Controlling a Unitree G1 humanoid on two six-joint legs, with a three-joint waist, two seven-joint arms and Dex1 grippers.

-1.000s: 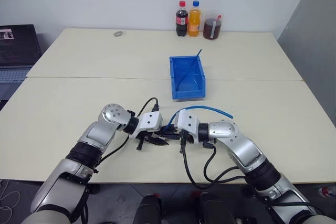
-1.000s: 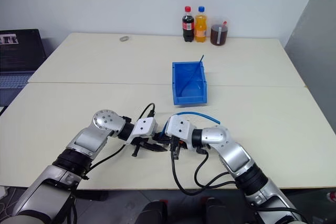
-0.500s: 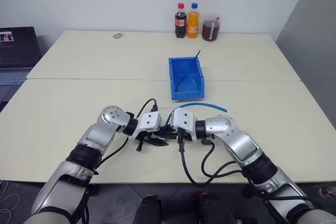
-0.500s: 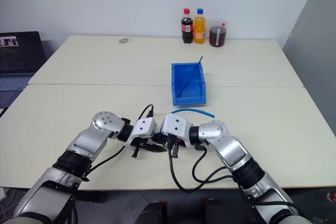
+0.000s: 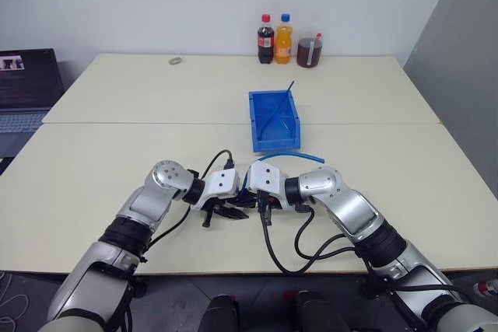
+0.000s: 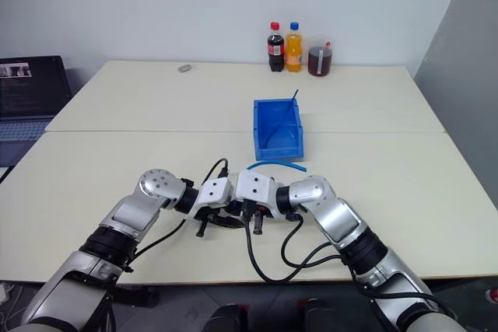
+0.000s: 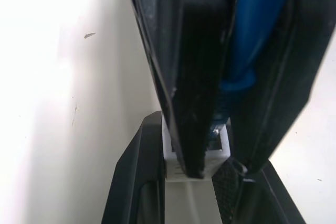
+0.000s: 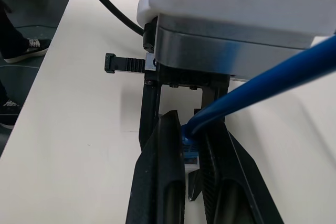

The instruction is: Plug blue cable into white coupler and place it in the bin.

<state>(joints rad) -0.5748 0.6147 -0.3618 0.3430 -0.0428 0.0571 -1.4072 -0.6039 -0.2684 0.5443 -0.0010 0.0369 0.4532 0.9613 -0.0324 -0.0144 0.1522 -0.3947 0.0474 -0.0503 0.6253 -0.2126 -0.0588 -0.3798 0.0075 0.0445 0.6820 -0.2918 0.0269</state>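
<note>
**Plug meets coupler, hands pressed close over the desk**

The right hand has closed the last gap toward the left hand, and its wrist has tipped further downward than a second ago; the two now sit fingertip to fingertip above the near part of the desk; the left hand has barely shifted. In the left wrist view the white coupler is clamped between the left hand's fingers, and the blue cable runs down into its opening, pinched near the plug by the right hand's clenched fingers; whether the plug has latched I cannot tell. My reading: the insertion is under way or just made, so the plugging step looks nearly done, with the carry to the bin left.

Against the earlier pictures, the cable's free loop lies shorter and drawn in closer; the bin sits well apart beyond the hands, holding a thin dark blue strand; the bottles stand at the far edge.
</note>
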